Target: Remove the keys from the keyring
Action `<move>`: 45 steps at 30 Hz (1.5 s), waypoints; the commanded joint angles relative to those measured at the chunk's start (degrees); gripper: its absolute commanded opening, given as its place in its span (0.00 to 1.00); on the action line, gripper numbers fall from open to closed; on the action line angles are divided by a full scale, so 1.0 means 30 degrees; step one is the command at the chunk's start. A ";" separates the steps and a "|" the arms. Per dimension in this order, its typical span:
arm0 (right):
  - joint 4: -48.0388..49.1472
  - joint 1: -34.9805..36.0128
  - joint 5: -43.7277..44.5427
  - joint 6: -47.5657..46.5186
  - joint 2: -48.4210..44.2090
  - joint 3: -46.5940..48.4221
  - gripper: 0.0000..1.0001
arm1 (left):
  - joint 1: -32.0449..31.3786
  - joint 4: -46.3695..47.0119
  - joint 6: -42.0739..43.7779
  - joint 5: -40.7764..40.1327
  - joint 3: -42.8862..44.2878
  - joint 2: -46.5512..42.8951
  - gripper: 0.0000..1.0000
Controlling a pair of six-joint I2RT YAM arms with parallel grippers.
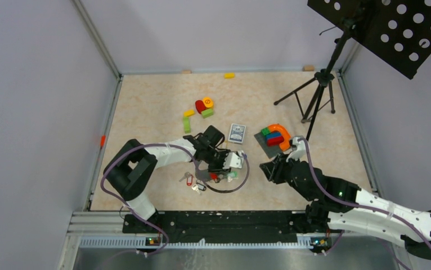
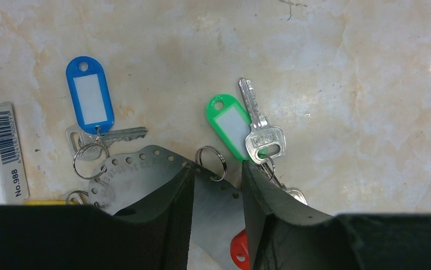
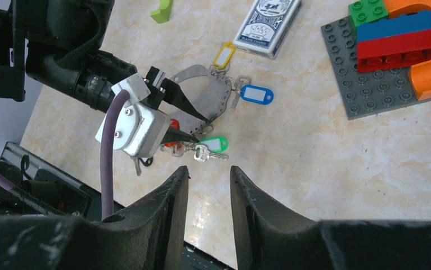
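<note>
Left gripper (image 2: 218, 167) is down on the worktop (image 1: 146, 112) near the middle of its near edge, jaws partly apart. The perforated grey band of the keyring (image 3: 213, 93) lies in the gap between them (cannot tell whether it is pinched or only straddled). The keys (image 2: 264, 138) lie fanned around the band on the worktop. The green tag (image 2: 230, 126) and blue tag (image 2: 89, 95) are on the far side of the fingers, the red tag (image 2: 239, 250) is low between them, and the yellow tag (image 3: 223, 55) lies toward the card box (image 3: 266, 22). Right gripper (image 3: 209, 170) hovers to the right, well apart from the keys, jaws slightly apart and holding nothing.
</note>
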 commanded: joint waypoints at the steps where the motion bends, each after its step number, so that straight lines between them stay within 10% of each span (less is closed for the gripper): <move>1: 0.0264 0.0114 0.0129 -0.0182 -0.0160 -0.0109 0.33 | -0.0117 -0.0174 0.0061 0.0137 0.0354 0.0152 0.40; 14: 0.0275 0.0099 0.0205 -0.0242 -0.0169 -0.0056 0.33 | -0.0146 -0.0976 -0.0255 -0.1029 0.1241 0.1015 0.00; 30: 0.1728 0.0099 -0.0335 -0.0647 -0.0513 -0.0759 0.33 | -0.0122 0.0825 -0.3161 -0.0456 -0.0255 -0.4380 0.00; 45: 1.4223 0.0101 -0.6337 -0.7654 -0.0487 -0.5107 0.33 | -0.0119 0.1333 -0.6347 -0.1046 -0.0041 -0.8564 0.00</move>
